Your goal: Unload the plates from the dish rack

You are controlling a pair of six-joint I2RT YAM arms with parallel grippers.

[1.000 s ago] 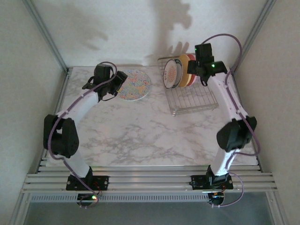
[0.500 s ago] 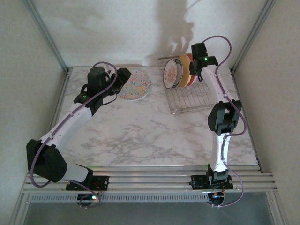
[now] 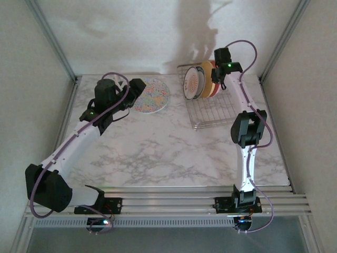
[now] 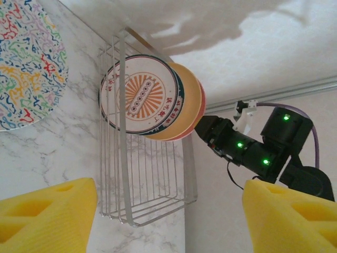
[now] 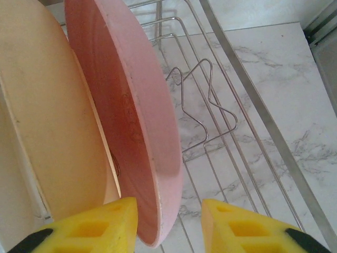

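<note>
The marble table [image 3: 158, 153] is carrying everything. The dish rack [image 3: 216, 113] is sitting toward 1 o'clock on the table in the top view. Its wire grid base is lying bare on the near half, and its upright slots are holding plates at the far end. In the left wrist view the rack [image 4: 152, 179] is showing as long parallel wires.

The floral plate [image 3: 151, 95] is lying flat on the marble at about 11 o'clock, well apart from the rack, at its 9 o'clock side. Its coloured squiggles are filling the upper left corner of the left wrist view [image 4: 26, 63].

Four smaller plates are standing on edge in the rack, packed close. The white plate with the orange motif [image 4: 139, 95] is facing 9 o'clock. A dark-rimmed plate is standing just behind it, then the yellow plate. The pink-red plate [image 5: 131, 105] is standing last, toward 3 o'clock.

The left gripper [image 3: 136, 89] is hovering at the floral plate's 9 o'clock rim. Its yellow pads [image 4: 47, 216] are spreading wide, released, with nothing between them.

The right gripper [image 5: 169, 221] is reaching in at the rack's far end, its jaws straddling the pink-red plate's rim. One pad [image 5: 100, 224] is sitting between the yellow and pink-red plates. The other [image 5: 237, 221] is standing just off the rim with a sliver of rack showing between, so the jaws are not clenching it.
</note>
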